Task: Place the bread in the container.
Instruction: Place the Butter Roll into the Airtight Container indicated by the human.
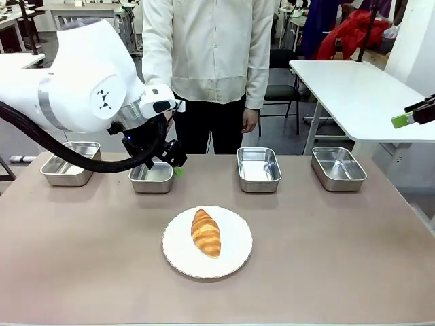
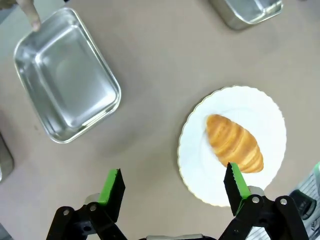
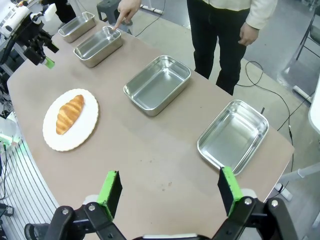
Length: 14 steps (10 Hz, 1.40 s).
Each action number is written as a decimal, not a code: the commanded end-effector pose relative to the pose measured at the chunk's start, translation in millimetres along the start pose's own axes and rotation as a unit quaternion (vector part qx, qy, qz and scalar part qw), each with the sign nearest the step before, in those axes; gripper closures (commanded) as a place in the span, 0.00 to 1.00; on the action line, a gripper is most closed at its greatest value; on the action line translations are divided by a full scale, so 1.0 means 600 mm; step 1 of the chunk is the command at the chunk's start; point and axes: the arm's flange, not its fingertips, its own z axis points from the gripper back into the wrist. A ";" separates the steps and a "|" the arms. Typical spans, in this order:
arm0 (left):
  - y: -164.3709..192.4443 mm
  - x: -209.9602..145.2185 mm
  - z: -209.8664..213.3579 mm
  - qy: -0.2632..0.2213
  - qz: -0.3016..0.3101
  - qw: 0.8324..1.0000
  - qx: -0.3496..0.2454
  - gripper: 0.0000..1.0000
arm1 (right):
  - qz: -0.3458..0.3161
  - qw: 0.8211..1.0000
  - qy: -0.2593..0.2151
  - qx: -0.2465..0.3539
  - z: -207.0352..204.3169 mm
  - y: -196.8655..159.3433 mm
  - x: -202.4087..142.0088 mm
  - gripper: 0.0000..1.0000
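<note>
Bread (image 1: 206,233) on a white plate (image 1: 234,261) at the middle of the counter (image 1: 340,258), toward its near edge. A person's finger (image 3: 120,20) touches the tray (image 3: 98,46) second from the far-left corner. Left hand (image 2: 172,180) and right hand (image 3: 169,180): fingers spread wide, holding nothing.

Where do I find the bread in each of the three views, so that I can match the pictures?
Front view: the bread lies low in the middle.
Left wrist view: the bread is right of centre, a little below the middle.
Right wrist view: the bread is at the left, at middle height.
Shared landmark: the white plate under it.
</note>
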 end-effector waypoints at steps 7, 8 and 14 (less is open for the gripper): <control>-0.041 0.012 0.004 -0.018 0.034 0.999 -0.003 0.00 | 0.004 1.000 -0.011 0.007 0.000 -0.001 -0.002 0.00; -0.056 0.011 -0.009 -0.009 0.071 0.997 -0.004 0.00 | 0.004 1.000 -0.011 0.007 0.000 -0.001 -0.002 0.00; -0.174 -0.034 -0.089 0.049 0.261 0.964 -0.010 0.00 | 0.004 1.000 -0.011 0.007 0.000 -0.001 -0.002 0.00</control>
